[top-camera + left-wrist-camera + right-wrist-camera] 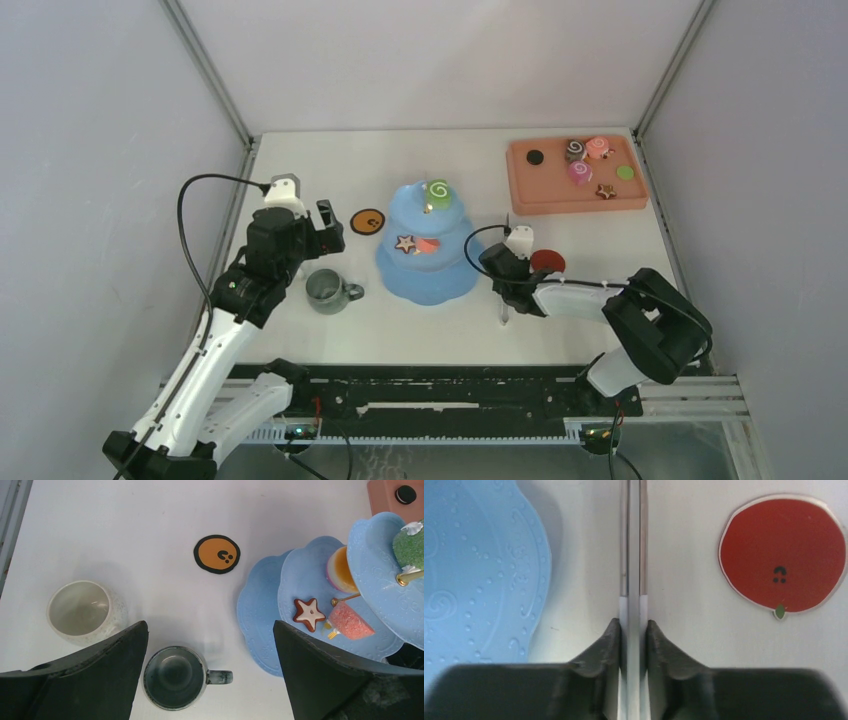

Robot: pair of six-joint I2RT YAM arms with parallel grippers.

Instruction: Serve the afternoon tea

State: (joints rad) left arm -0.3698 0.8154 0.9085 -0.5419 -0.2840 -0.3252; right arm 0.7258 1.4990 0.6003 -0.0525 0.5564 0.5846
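Note:
The light blue three-tier cake stand stands mid-table, with a green swirl roll on top and a star cookie on the middle tier. In the left wrist view the stand also carries an orange tart and a pink pastry. My left gripper hangs open above a grey-green mug; a white mug sits beside it. My right gripper is shut on long metal tongs, whose arms are pressed together, right of the stand.
A salmon-pink tray at the back right holds several pastries, among them a pink swirl roll and a black cookie. An orange coaster lies left of the stand, a red apple coaster right of the tongs.

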